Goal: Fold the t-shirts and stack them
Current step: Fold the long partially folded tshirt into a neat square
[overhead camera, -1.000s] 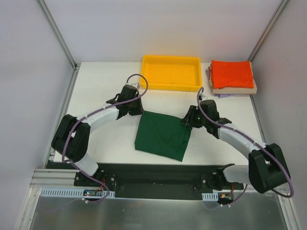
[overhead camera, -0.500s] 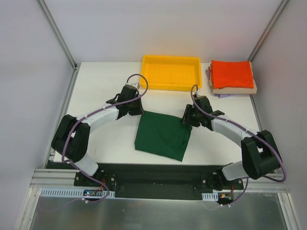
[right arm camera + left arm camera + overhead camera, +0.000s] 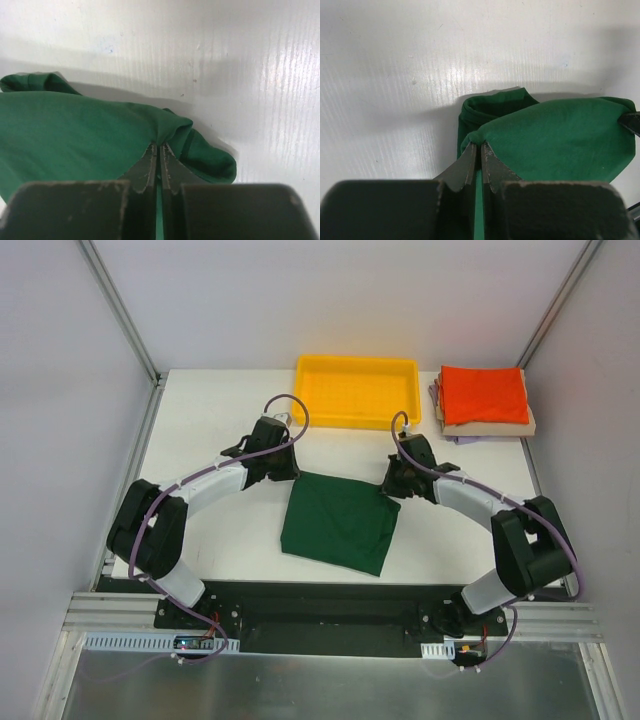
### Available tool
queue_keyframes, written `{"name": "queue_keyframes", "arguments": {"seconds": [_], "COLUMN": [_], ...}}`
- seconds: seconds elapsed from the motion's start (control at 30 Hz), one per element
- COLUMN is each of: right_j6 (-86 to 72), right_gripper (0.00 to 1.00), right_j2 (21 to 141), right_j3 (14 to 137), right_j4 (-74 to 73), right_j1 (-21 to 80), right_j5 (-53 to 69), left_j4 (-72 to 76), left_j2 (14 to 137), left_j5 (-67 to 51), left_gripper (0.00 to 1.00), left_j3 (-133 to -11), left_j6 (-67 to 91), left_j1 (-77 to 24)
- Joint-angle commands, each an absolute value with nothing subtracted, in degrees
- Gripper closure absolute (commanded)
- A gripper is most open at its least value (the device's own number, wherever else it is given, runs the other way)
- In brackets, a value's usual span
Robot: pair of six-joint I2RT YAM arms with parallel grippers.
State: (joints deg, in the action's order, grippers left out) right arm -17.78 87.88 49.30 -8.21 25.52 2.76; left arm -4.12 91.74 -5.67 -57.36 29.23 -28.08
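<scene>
Both far corners of the dark green t-shirt [image 3: 338,525] are pinched.

The left gripper [image 3: 480,146] is closed tight on a bunched fold at the cloth's far left corner, and the right gripper [image 3: 159,146] is clamped likewise on the far right corner. The shirt is spread between them and toward the arm bases on the white table [image 3: 215,425], well apart from the folded stack [image 3: 484,396], which is topped in orange-red.

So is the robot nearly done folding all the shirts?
Nearly. Three folded shirts sit piled at the far right: orange shirt on top, tan shirt under it, lavender shirt lowest. The green shirt is in hand: the left gripper and right gripper each pinch a far corner while it lies partly folded on the table. Left: finish that fold and put it on the pile.
</scene>
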Motion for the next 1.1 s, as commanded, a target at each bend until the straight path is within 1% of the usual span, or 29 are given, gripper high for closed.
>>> {"name": "queue_keyframes", "arguments": {"seconds": [0.0, 0.17, 0.33, 0.43, 0.57, 0.67, 0.83, 0.93, 1.03, 1.07], "right_j6": [-16.79, -14.86, -16.52, -18.36, -22.05, -22.59, -23.11, -23.55, -24.78, -25.31], "right_gripper": [0.99, 0.99, 0.99, 0.99, 0.99, 0.99, 0.99, 0.99, 0.99, 0.99], "right_j2": [81.23, 66.74, 49.78, 39.76, 30.08, 27.25, 27.95, 28.47, 27.95, 27.78], "right_j3": [48.88, 43.34, 35.35, 30.51, 26.37, 26.72, 27.77, 27.77, 27.07, 26.90], "right_j4": [-5.36, -8.43, -9.93, -8.53, -4.23, -3.96, -0.27, 5.17, 4.40, 2.57], "right_j1": [26.10, 28.38, 30.94, 31.38, 32.95, 34.80, 37.88, 39.81, 40.87, 40.87], "right_j5": [3.77, 8.43, 14.93, 19.85, 25.83, 27.06, 29.79, 32.42, 30.33, 27.97], "left_j4": [-4.31, -4.22, -4.04, -3.78, -3.60, -3.34, -2.90, -2.90, -2.64, -2.11], "left_j2": [86.93, 77.02, 61.73, 51.36, 39.66, 36.31, 34.28, 33.05, 32.43, 32.87], "left_j5": [-4.39, -3.26, -2.81, -2.55, -4.39, -5.80, -7.03, -5.63, -2.73, -2.20], "left_gripper": [1.00, 1.00, 1.00, 1.00, 1.00, 1.00, 1.00, 1.00, 1.00, 1.00], "left_j3": [-57.49, -50.82, -41.59, -36.49, -31.91, -31.29, -30.85, -29.97, -29.18, -29.27], "left_j6": [27.95, 29.44, 31.99, 32.52, 32.43, 31.82, 31.38, 31.64, 31.99, 31.91], "left_j1": [-28.04, -27.95, -28.12, -28.30, -28.56, -28.56, -28.56, -28.56, -28.56, -28.56]}}
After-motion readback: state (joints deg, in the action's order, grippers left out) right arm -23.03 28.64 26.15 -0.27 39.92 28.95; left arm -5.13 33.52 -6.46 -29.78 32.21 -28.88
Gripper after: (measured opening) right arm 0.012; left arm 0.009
